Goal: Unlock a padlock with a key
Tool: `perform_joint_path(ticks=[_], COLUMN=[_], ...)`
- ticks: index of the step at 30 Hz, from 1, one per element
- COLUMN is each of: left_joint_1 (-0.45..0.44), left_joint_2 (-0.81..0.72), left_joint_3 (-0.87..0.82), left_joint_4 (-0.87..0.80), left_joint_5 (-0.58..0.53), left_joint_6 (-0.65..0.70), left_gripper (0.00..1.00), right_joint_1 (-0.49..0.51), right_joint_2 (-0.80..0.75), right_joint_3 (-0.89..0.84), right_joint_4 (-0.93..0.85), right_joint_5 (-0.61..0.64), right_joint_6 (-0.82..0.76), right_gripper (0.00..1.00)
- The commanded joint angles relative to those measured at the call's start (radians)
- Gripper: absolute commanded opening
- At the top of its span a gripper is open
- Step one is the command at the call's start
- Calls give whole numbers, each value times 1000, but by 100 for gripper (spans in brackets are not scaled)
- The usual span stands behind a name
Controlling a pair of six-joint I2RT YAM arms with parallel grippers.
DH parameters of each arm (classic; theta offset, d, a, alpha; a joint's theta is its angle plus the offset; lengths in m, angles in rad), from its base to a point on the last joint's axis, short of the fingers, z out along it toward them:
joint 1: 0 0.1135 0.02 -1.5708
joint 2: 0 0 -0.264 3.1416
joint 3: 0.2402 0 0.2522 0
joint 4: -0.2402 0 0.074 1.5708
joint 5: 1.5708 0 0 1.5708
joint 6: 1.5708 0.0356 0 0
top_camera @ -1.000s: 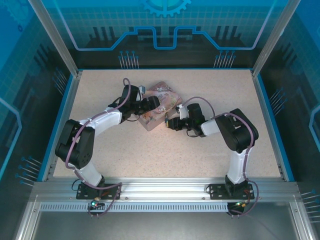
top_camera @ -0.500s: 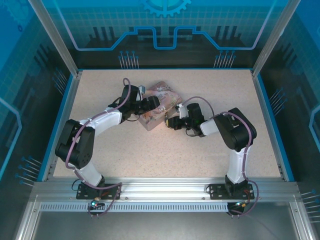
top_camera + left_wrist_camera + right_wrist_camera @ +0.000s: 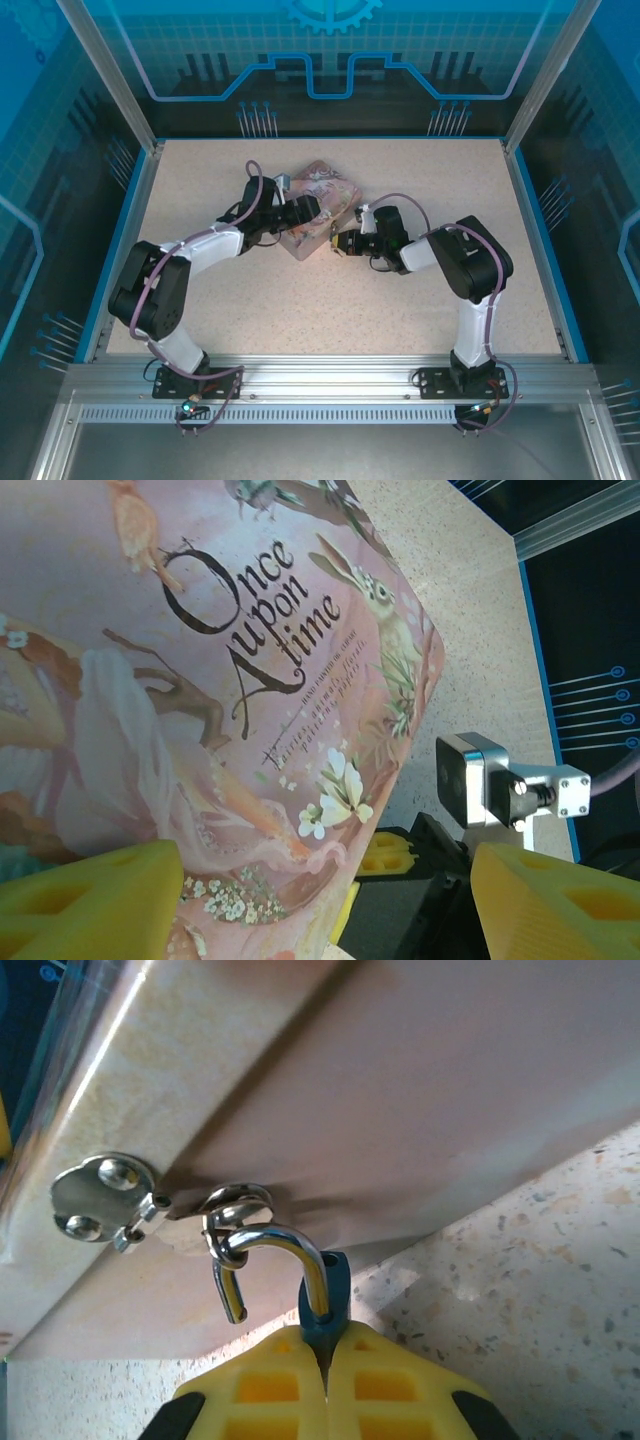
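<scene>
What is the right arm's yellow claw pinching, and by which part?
The right gripper pinches the padlock by its blue body; its open shackle hangs through the tin's ring.

I count two arms, the left arm (image 3: 200, 243) and the right arm (image 3: 470, 265). That makes two end effectors: the left end effector (image 3: 303, 213) and the right end effector (image 3: 325, 1360). There is one pink tin (image 3: 250, 680) and one speckled surface (image 3: 300, 300). One blue padlock (image 3: 326, 1295) has one shackle (image 3: 290, 1238). I also see one wire ring (image 3: 237, 1200) and one latch plate (image 3: 90, 1200) with two rivets (image 3: 118, 1173).
</scene>
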Motion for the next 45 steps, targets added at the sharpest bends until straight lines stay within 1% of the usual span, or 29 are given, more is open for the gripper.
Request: perform_joint_path(ticks=[1, 7, 9, 11, 15, 24, 27, 34, 38, 45], left_joint_1=[-17, -25, -27, -29, -31, -37, -41, -53, -59, -75], left_joint_2=[17, 17, 17, 20, 22, 32, 37, 54, 58, 71], left_joint_3=[-60, -66, -66, -66, -65, -63, -63, -52, -48, -45], left_joint_4=[-96, -90, -86, -84, -85, -82, -80, -75, -74, -69], left_joint_5=[-3, -3, -1, -1, 1, 5, 6, 10, 12, 16], left_joint_6=[-49, -51, -53, -55, -56, -61, -62, -67, -67, -73], left_gripper=[77, 77, 77, 77, 77, 77, 77, 77, 77, 77], right_joint_1=[4, 4, 4, 3, -4, -10, -14, 8, 13, 31], right_joint_2=[-21, -33, -30, -30, -28, -24, -28, -37, -11, 37], right_joint_3=[21, 41, 49, 94, 109, 194, 227, 368, 418, 531], right_joint_4=[-10, -42, -58, -96, -103, -216, -282, -577, -658, -815], right_joint_5=[97, 151, 151, 164, 189, 261, 286, 411, 451, 579], right_joint_6=[100, 156, 157, 155, 176, 168, 154, 4, -22, -93], right_gripper=[2, 2, 2, 2, 2, 2, 2, 2, 2, 2])
